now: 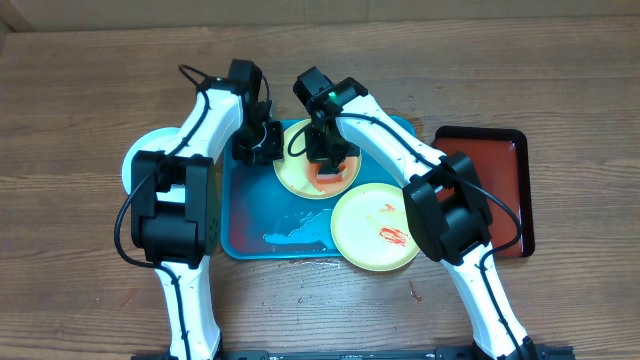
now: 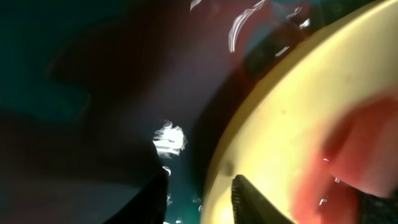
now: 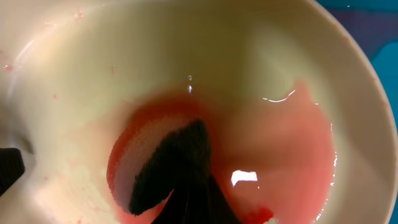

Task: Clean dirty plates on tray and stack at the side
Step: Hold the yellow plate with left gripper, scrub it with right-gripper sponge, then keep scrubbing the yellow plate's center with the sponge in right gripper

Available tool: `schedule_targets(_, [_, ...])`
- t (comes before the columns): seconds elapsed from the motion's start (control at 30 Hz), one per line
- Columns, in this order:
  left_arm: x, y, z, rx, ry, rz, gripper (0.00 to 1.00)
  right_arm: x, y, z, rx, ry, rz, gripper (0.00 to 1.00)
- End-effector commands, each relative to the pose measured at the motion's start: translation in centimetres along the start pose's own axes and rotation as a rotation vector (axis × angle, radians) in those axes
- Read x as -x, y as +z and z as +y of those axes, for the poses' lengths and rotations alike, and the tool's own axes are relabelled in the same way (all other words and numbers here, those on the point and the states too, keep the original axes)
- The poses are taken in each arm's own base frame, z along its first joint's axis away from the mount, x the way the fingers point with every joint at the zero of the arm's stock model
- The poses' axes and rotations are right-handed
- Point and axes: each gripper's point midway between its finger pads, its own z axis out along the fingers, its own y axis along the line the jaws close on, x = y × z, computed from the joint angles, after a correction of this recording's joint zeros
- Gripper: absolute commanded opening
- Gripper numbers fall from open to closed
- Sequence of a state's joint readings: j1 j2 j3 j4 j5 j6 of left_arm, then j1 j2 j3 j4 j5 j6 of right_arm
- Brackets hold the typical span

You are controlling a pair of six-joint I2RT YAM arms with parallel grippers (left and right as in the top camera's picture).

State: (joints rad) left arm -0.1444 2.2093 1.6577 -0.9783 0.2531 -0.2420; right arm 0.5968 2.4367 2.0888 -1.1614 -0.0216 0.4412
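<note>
Early: back plate (image 1: 295, 172) and front plate (image 1: 362, 232) on the tray (image 1: 250, 215) are smeared; third plate (image 1: 137, 165) lies left. Left pincer (image 1: 262, 150) partly open, right pincer (image 1: 330, 165) shut.

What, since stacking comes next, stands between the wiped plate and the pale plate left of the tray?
The left gripper at the wiped plate's left edge, the left arm over the pale plate, and the tray's rim.

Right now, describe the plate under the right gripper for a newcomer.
Find the blue tray mid-table. Two plates sit on it; take the rear plate. Its smear is broad and pink-red, while the front plate has two small marks.
</note>
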Motion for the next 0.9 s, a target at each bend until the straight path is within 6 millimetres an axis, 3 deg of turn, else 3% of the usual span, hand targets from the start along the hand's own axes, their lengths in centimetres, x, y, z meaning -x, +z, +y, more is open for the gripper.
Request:
schedule_targets(0.0, [-1.0,0.9,0.0,-0.009,-0.091,0.007,0.27,1.6,0.3,-3.2,-0.084,0.069,-0.04,0.04])
schedule_targets(0.07, [-0.9,1.4,0.1,-0.014,-0.101,-0.008,0.16,1.5,0.4,-2.8,-0.056,0.091,-0.031,0.04])
schedule_targets(0.1, [-0.8,1.5,0.1,-0.015,-0.103,-0.014,0.05,1.5,0.4,-2.7,-0.049,0.107,-0.027,0.04])
schedule_targets(0.27, [0.2,1.4,0.0,-0.025,-0.096,-0.05,0.04,1.1,0.4,-2.5,-0.032,0.16,-0.007,0.04])
schedule_targets(0.6, [1.0,0.7,2.9,-0.015,-0.138,-0.067,0.04,2.9,-0.6,-6.4,-0.037,0.233,-0.022,0.04])
schedule_targets(0.87, [0.8,0.7,3.1,-0.012,-0.123,-0.058,0.04,3.1,-0.9,-7.1,-0.04,0.218,-0.022,0.04])
